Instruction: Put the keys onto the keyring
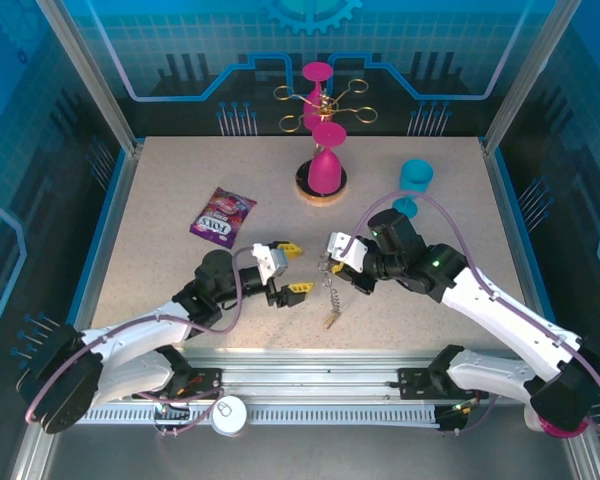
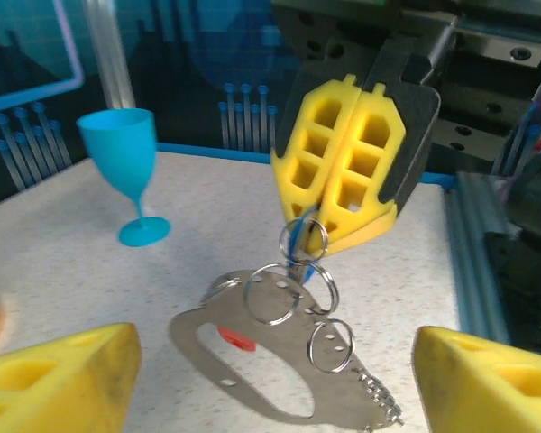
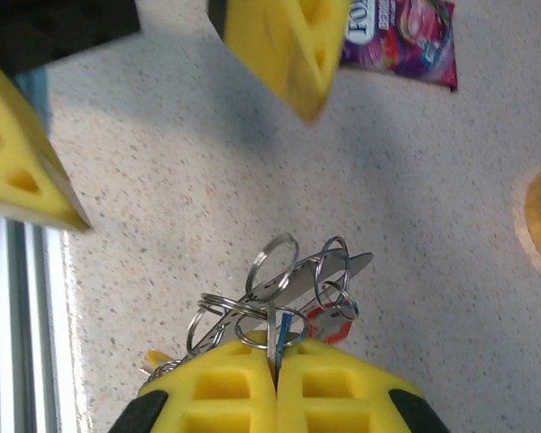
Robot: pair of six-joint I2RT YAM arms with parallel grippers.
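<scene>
Left wrist: keyring bundle hangs between the two grippers.
Right gripper (image 2: pixel 329 216) is pinched tight on a blue tag (image 2: pixel 295 244) at centre frame, and the silvery keyring (image 2: pixel 194 341) and its rings dangle beneath. Left gripper (image 2: pixel 272 361) gapes wide at the bottom corners, holding nothing. It should probably close squarely on the keyring's flat body, steadying it before any key is threaded.

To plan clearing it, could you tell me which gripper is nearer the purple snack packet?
Left: the left gripper sits open just right of the packet, while the right gripper, holding the keyring, is farther right.
</scene>
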